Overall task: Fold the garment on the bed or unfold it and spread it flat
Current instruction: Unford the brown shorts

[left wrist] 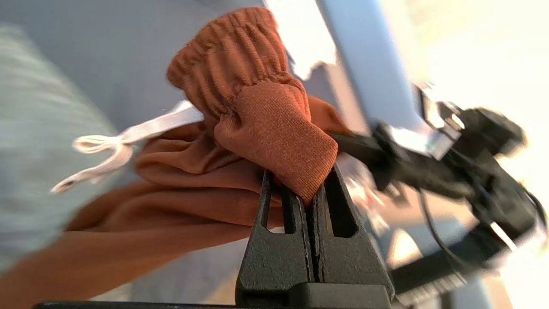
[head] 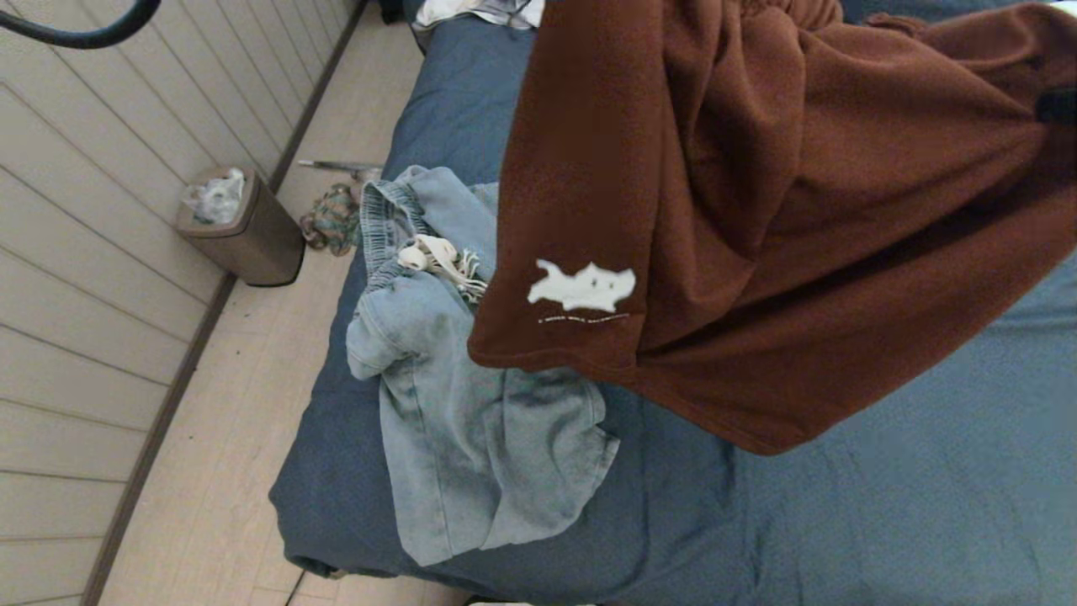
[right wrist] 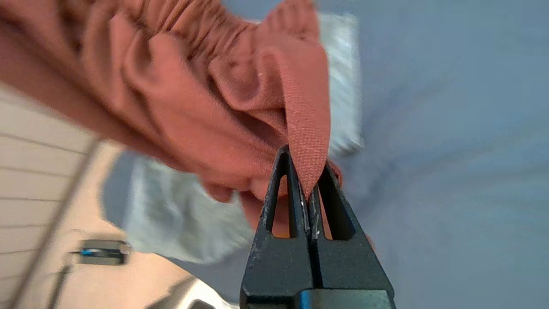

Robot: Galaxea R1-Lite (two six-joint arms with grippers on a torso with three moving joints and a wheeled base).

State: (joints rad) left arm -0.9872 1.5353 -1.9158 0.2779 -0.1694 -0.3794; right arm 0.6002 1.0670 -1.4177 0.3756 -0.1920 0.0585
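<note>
A rust-brown garment with a white animal logo hangs in the air above the slate-blue bed, filling the upper right of the head view. My left gripper is shut on the ribbed corner of the garment's elastic waistband, beside a white drawstring. At another waistband edge my right gripper is shut on a fold of the garment. In the head view a black gripper tip shows at the right edge.
A crumpled light blue-grey garment with pale cords lies on the bed's left side near its edge. On the wooden floor to the left stand a brown waste bin and a small bundle of cloth, by a panelled wall.
</note>
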